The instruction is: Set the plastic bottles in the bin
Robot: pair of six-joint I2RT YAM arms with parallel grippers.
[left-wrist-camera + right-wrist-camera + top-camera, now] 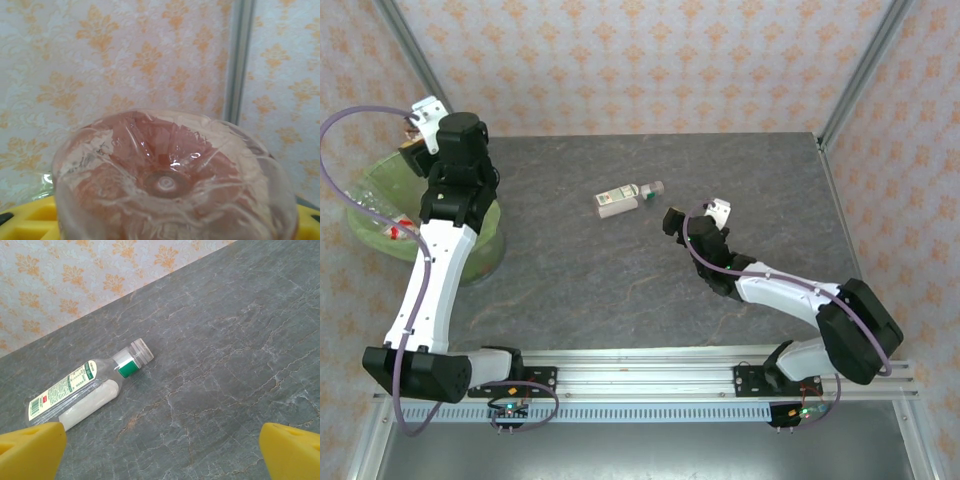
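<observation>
Green-banded bottle (620,201) lies flat on the bench (620,290), cap end toward the wide-open right claw (672,221) just beside it. Well to its left, the left claw (160,227) grips a second bottle (170,165) over the bin (485,255).

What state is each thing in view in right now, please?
Left hand: part open, holding the clear reddish plastic bottle, over the round lime-green-lined bin.
Right hand: open, empty.
Clear plastic bottle with white-green label: lying on its side on the grey table, capped.
Bin: upright, some bottles inside.
</observation>
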